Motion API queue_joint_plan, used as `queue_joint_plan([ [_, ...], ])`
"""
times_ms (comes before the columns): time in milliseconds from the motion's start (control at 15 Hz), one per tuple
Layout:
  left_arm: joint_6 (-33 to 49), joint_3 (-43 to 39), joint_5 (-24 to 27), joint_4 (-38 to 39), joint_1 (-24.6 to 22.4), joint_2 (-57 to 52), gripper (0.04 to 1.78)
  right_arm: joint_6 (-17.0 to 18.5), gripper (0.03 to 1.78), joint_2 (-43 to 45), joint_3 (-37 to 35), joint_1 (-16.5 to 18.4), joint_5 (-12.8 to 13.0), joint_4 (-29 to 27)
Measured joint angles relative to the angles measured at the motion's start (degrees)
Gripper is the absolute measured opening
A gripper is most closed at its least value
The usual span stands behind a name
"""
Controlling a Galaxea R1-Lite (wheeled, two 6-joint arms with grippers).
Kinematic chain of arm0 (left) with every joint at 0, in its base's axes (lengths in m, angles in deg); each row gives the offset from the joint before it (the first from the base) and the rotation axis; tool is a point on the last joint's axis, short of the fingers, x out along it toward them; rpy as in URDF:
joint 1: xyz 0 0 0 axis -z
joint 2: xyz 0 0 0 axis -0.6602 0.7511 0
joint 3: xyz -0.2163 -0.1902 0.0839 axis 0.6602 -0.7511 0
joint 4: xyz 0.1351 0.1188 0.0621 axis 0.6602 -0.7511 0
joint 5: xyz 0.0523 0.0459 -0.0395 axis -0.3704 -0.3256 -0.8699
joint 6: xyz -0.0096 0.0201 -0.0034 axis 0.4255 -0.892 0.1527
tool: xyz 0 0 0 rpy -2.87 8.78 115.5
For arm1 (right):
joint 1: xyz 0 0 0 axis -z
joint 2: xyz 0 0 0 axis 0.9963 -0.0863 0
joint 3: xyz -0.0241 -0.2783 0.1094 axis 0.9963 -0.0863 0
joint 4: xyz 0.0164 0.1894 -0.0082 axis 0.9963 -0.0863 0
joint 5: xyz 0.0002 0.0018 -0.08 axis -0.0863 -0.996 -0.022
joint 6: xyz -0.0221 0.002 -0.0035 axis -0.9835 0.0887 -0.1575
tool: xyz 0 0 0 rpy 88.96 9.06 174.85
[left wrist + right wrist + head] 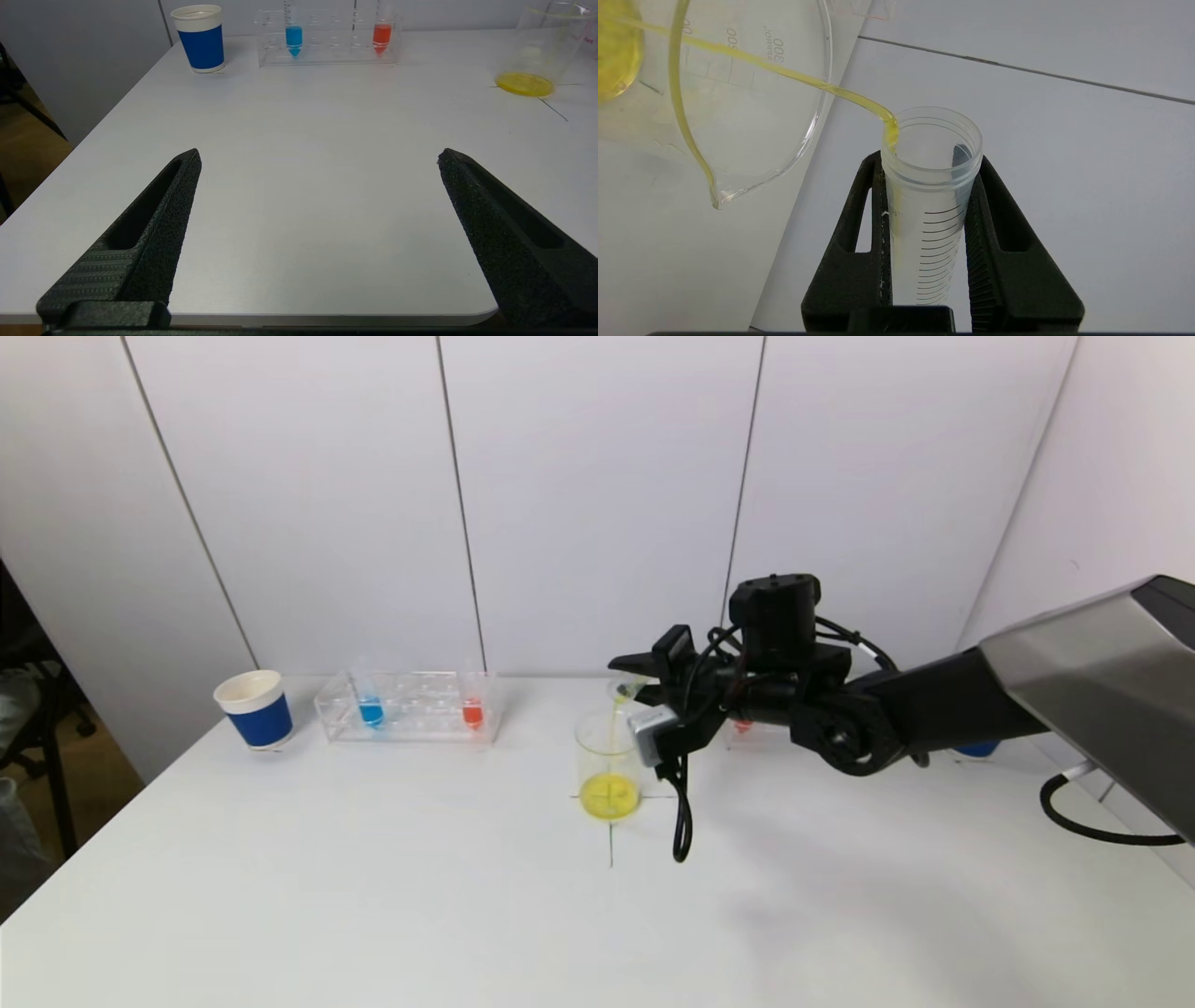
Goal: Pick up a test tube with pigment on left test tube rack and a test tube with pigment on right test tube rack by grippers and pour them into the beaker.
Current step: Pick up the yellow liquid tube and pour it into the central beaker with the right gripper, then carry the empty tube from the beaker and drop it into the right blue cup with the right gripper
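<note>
Right now your test tube (pixel 930 186) is tipped over the rim of the beaker (pixel 609 761), and a thin yellow stream (pixel 775 70) runs from its mouth down into the glass. Look at the right gripper (pixel 931 186): its two black fingers (pixel 861 233) are clamped on the tube's graduated body, one on each side. A yellow pool (pixel 609 796) already covers the beaker's bottom. The beaker stands on a cross mark on the white table (pixel 373 896), and the right arm reaches in toward it from the beaker's right.

Well to the beaker's left, at the back of the table, you see the left test tube rack (pixel 411 707) with a blue-filled tube (pixel 371 709) and a red-filled tube (pixel 472 711) upright in it. A blue paper cup (pixel 254 709) stands just beyond that rack, farther from the beaker. Your left gripper (pixel 317 161) hovers over the table's near edge, well apart from the beaker, jaws spread wide and holding nothing.
</note>
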Motion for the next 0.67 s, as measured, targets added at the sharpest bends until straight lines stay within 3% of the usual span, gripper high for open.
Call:
queue_joint_plan([
  [667,-0.01,0.00,0.00,-0.05,0.00,0.00,1.77,-5.22,0.51,-0.69,2.56,-0.55,0.74,-4.02],
])
